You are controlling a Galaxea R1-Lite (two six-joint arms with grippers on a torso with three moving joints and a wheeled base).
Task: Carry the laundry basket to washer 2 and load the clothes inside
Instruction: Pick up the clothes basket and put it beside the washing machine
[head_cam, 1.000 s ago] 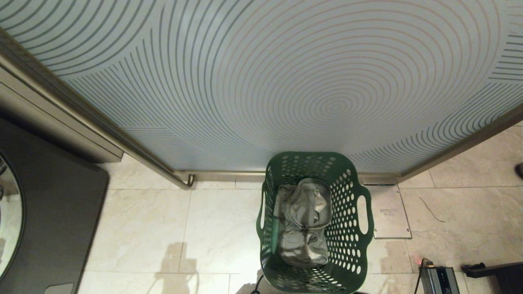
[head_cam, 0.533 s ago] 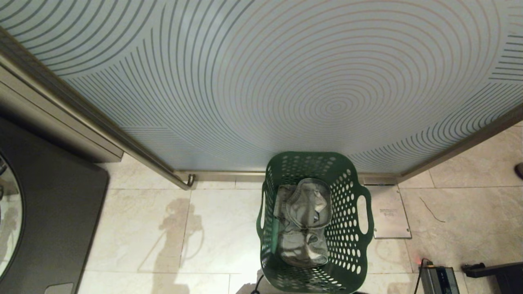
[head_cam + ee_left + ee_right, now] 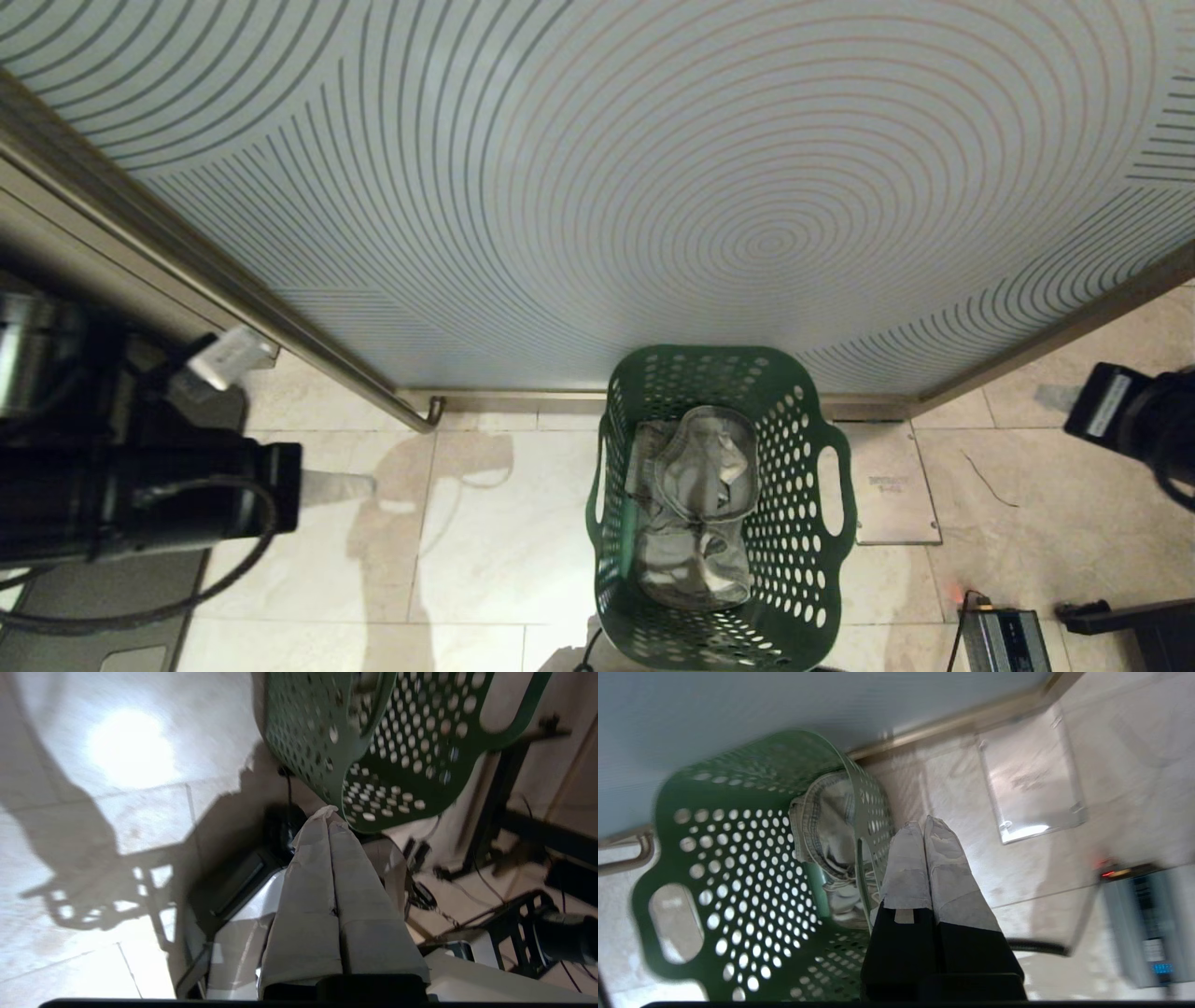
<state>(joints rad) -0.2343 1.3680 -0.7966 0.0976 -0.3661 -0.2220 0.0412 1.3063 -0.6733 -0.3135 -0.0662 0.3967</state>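
**Both arms in, basket waiting between them**

Pale tiled floor (image 3: 485, 523) underfoot, wide frosted glass panel (image 3: 597, 187) with curved stripes filling the background. Against its lower rail, green laundry basket (image 3: 724, 509) standing upright on the tiles, long axis running away toward the glass, cut-out handles on its left and right walls. Inside, grey clothes (image 3: 698, 504) heaped loosely on the bottom. Beside the basket's right wall, flat floor plate (image 3: 887, 490). Left tool (image 3: 329, 828) well off to the basket's left, clenched, holding nothing. Right tool (image 3: 923, 833) well off to the basket's right, above the rim, likewise clenched and empty. Basket squarely between the two arms, right one looking nearer. Likely next: spreading both tools, then closing in sideways on the two handles. Neither handle touched yet.
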